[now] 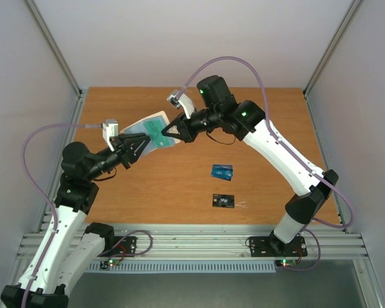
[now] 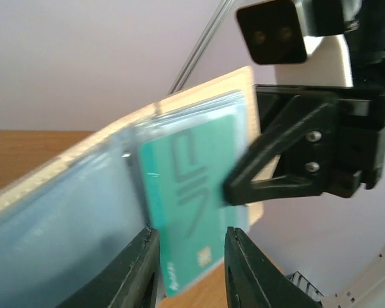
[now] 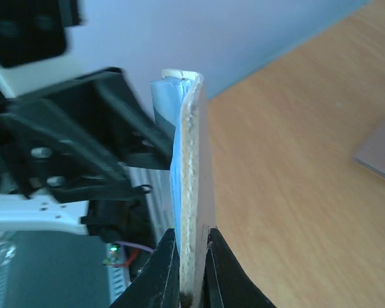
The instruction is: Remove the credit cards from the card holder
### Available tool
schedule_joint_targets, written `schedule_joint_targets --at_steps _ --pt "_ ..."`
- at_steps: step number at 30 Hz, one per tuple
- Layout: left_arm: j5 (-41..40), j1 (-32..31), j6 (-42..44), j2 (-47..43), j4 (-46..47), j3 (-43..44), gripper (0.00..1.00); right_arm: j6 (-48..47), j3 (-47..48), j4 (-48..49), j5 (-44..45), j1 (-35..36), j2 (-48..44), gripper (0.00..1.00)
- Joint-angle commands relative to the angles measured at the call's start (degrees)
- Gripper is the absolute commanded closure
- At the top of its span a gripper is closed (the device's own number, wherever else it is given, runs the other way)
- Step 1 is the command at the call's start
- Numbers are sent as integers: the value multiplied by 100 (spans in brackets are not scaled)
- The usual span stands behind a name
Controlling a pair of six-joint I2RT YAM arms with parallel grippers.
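Between pale walls (image 1: 19,77), wooden table (image 1: 147,192) bearing blue card (image 1: 222,171), black card (image 1: 223,201)

Your left arm (image 1: 70,192) and right arm (image 1: 276,144) bend inward from their bases, wrists raised, tips almost meeting in mid-air. Your left pincer (image 1: 141,144): jaws partly apart. Your right pincer (image 1: 168,131): jaws pinched nearly together.

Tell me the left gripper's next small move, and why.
Probably close the left gripper firmly on the teal card and draw it out: the card juts from the card holder between its fingers, and the right gripper pins the holder's edge.
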Motion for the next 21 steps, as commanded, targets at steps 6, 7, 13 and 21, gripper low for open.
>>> schedule_joint_targets --at_steps 6,7,13,21 --pt "235 -7 25 -63 402 -101 71 104 -572 1538 -1806 -4 -542 99" --pt "360 -6 10 -62 523 -113 71 104 -616 1604 -1880 -8 -553 99" --pt "884 -16 -217 -19 1247 -132 74 140 -649 1777 -1731 3 -433 99" --pt "1266 -23 -303 -67 1441 -76 100 163 -691 1782 -1716 -107 -365 98"
